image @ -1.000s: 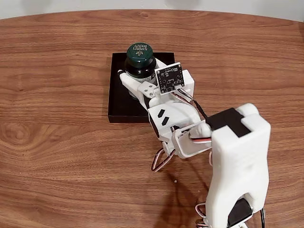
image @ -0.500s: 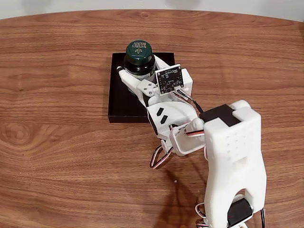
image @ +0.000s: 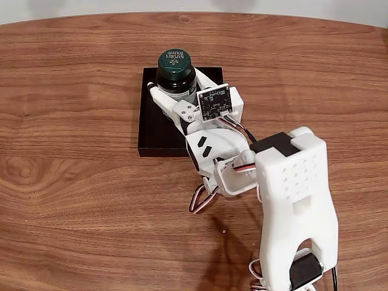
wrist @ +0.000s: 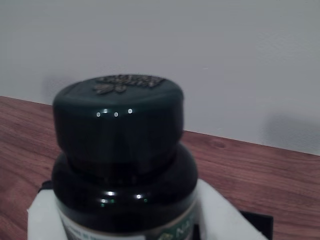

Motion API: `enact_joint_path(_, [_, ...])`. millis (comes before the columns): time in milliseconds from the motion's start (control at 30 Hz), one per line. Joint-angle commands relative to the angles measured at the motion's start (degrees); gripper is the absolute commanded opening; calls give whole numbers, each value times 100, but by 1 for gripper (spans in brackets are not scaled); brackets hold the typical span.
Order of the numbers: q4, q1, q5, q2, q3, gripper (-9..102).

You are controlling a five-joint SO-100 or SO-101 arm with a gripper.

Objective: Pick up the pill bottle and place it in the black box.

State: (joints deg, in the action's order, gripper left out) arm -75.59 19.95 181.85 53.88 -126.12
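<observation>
Bottle first: it stands upright between my two white fingers, gripped around its body below the green cap, and it sits over the far part of the box as the fixed view shows it. My gripper is clenched on it — one finger shows at the bottle's left side, the other at its right, both pressed to the label.

In the wrist view the bottle looms close, cap on top, the white of my fingers flanking its lower body, with a dark corner of the box showing at the lower right and the wooden table behind.

By my reckoning the pickup and the carry are done: the bottle is already above the box, inside its outline. I cannot tell from either picture whether its base touches the box floor or hangs just over it, since my own fingers hide the bottom.

What is left, as I judge it — lower until the base rests flat, ease the fingers apart, and draw back without knocking the bottle. It is upright and a little top-heavy in look, so a clean, straight release matters; brushing it on the way out could tip it against the low wall.
</observation>
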Motion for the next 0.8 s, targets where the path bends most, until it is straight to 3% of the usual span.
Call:
enact_joint_path(0, [-44, -105, -70, 9, 123, 26])
enact_joint_path(300, [-35, -114, -9, -88, 105, 35])
enact_joint_path(767, [202, -176, 70, 510, -475, 38])
